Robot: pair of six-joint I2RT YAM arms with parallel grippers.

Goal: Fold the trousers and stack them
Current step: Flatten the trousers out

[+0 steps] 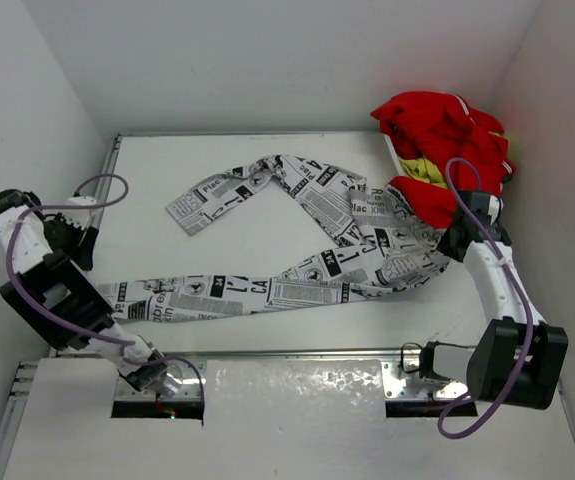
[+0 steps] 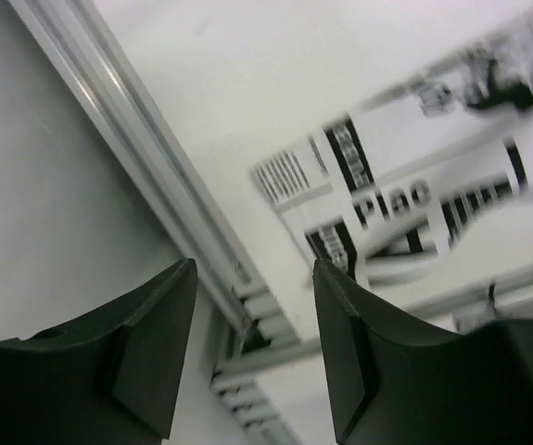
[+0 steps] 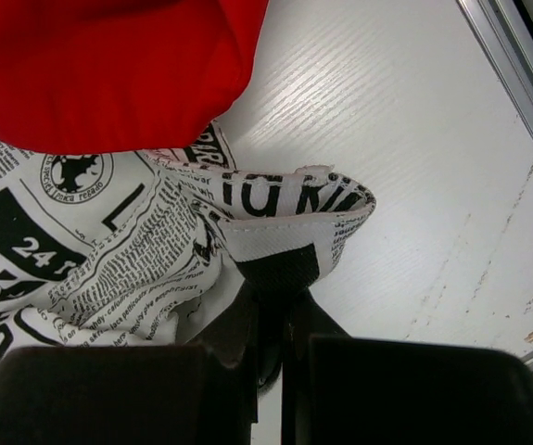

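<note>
The trousers [image 1: 317, 240], white with black newspaper print, lie sprawled across the table. One leg runs to the front left, the other bends up to the back middle. My right gripper [image 1: 456, 243] is shut on the trousers' edge at their right end, beside the red pile. In the right wrist view the gripper [image 3: 280, 278] pinches a hemmed fold of the trousers [image 3: 275, 218]. My left gripper [image 1: 84, 243] hangs near the table's left edge, open and empty. In the left wrist view the gripper [image 2: 255, 269] has its jaws wide apart, with a leg end of the trousers [image 2: 405, 185] beyond them.
A pile of red cloth [image 1: 445, 140] with a yellow patch lies at the back right, touching the trousers, and shows in the right wrist view [image 3: 108, 65]. A metal rail [image 2: 145, 158] runs along the table's left edge. White walls enclose the table.
</note>
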